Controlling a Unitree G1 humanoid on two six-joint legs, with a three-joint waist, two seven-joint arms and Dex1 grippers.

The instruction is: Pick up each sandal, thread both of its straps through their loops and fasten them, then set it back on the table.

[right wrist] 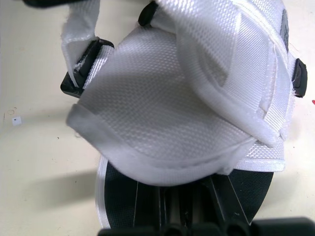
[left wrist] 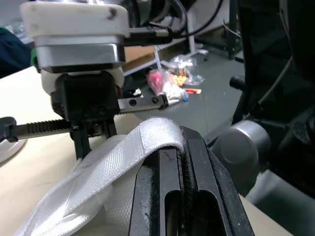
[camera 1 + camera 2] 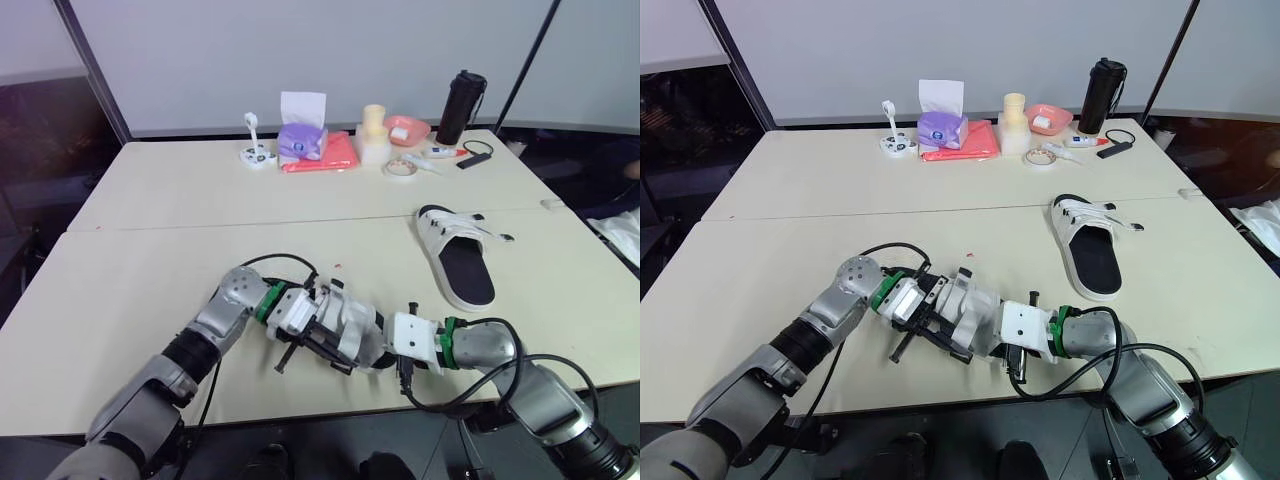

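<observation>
One white sandal with a black footbed [image 3: 456,256] lies flat on the right of the table, its straps loose. The second sandal [image 3: 350,328] is held between my two grippers near the table's front edge. My left gripper [image 3: 318,322] is shut on a white strap [image 2: 123,157] of this sandal, the strap's folded end pinched between the black fingers [image 2: 197,196]. From the other side, my right gripper [image 3: 383,346] is shut against the sandal at its sole [image 1: 123,196]. The right wrist view has the white woven upper [image 1: 172,123] and black strap loops [image 1: 81,73] close up.
At the table's far edge stand a black tumbler [image 3: 460,107], a pink bowl [image 3: 407,129], a cream cylinder [image 3: 373,135], a purple tissue box [image 3: 301,135] on a red cloth [image 3: 330,157], and a tape roll [image 3: 400,169]. The table's front edge [image 3: 300,415] is just behind the grippers.
</observation>
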